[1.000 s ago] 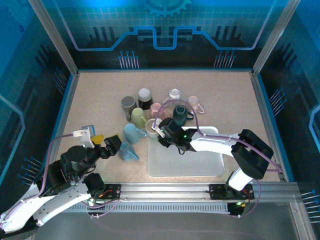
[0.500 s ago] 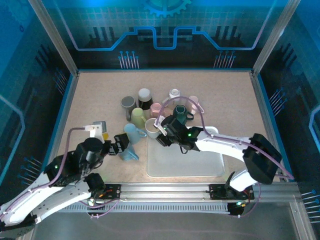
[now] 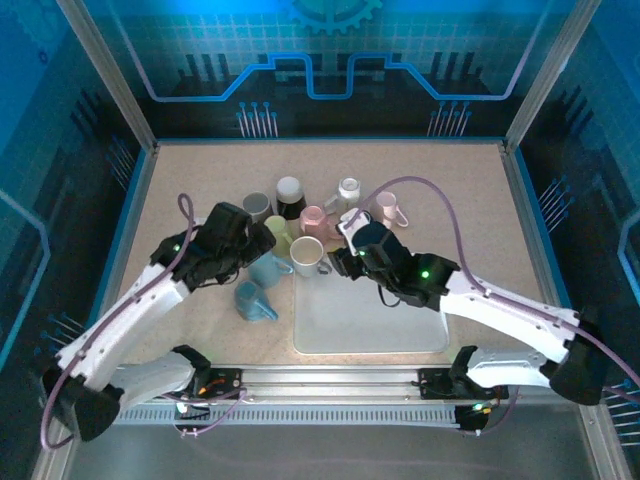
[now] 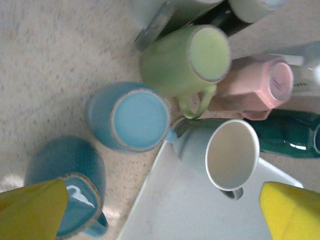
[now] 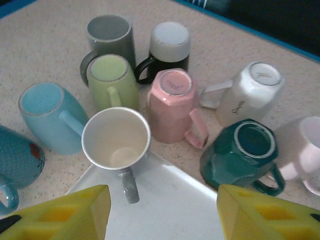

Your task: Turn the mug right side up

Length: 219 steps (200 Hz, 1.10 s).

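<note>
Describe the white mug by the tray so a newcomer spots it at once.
Find the white tray, then its far-left corner. The white mug stands there mouth up, grey handle over the tray; the light blue mug, green mug and pink mug beside it show their bases.

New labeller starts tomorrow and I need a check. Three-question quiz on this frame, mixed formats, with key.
1. True or false: the pink mug stands upside down.
2. What colour is the upright mug at the corner of the white tray? A) dark green B) white C) light green
3. Fill in: the right gripper hovers with its jaws ____, nothing between them.
Key: 1 true; 2 B; 3 open.
</note>
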{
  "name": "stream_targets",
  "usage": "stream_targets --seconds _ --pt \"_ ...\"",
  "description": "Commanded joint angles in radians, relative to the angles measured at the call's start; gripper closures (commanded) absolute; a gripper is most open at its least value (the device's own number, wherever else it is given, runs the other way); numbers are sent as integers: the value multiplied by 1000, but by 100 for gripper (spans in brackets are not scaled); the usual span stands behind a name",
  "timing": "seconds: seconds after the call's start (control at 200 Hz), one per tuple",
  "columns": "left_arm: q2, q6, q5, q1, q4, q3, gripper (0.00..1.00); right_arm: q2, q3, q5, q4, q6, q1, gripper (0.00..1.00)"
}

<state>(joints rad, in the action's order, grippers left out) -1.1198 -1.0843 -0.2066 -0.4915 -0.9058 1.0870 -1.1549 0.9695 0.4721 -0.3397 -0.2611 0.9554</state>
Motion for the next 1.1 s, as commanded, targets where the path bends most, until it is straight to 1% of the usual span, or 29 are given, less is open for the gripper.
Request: stream_targets --seconds 0.0,0.075,0.185,0.245,0.375,0.63,0.74,0.875,1.09 --pt "-70 -227 74 17 -140 78 1 50 -46 63 18 -55 6 42" --pt "-94 -305 70 22 -141 81 1 71 -66 71 29 -50 8 43" --pt "-124 -403 56 42 -157 79 10 100 -97 93 42 -63 8 44" --pt "-150 -427 61 56 -168 85 14 117 -130 95 52 -66 8 44" --pt "-199 -437 66 71 -154 93 17 155 -171 87 72 -71 8 45" --pt "-288 -415 84 116 -101 113 14 198 -189 77 79 -51 9 45" --pt "-328 -404 128 138 -56 111 17 204 -193 75 87 -43 9 45" --pt "-363 -390 130 146 -27 117 20 202 -198 72 91 -39 9 44" --pt "-400 -385 142 157 -19 113 17 201 -198 65 93 -32 9 44"
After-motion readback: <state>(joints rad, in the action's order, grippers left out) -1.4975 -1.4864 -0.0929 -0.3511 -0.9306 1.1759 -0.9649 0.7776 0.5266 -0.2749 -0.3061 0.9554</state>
